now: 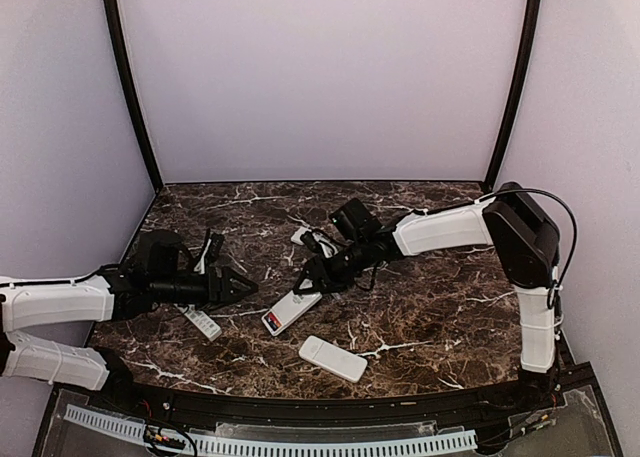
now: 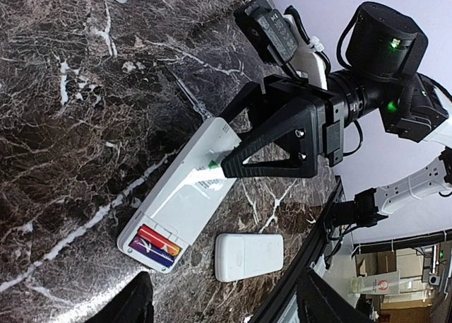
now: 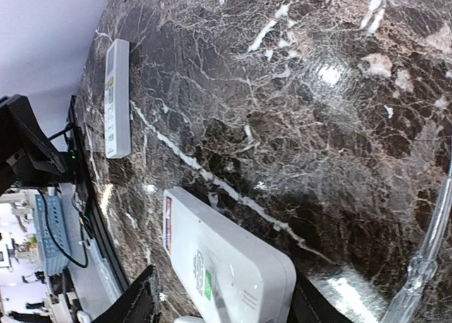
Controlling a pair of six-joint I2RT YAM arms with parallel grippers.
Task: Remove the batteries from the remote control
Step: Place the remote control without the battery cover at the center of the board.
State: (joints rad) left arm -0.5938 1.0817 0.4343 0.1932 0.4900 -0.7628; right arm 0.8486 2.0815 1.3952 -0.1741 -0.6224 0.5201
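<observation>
**A:** Where were the batteries found?

**B:** The batteries were seen seated in the open compartment at the near end of the remote, an orange-red one laid beside a blue-purple one. Nothing else was seen in that compartment. A white remote-like device was seen lying on the table just beside that end.

**A:** How were the fingers set?

**B:** The right gripper was placed over the far end of the remote. Its fingers were spread to either side, and a gap was visible on one side in the right wrist view, so nothing was judged to be clamped. The left gripper was held wide apart and empty, and was aimed toward the compartment end.

**A:** What could go wrong from there?

**B:** Since the remote was not pinned, it could be pushed or spun across the smooth marble once a battery was pried at. A freed battery could be flicked out and rolled toward the table's edge. The white device could be knocked aside. A second remote, left near the left arm, could be swept by it.
</observation>
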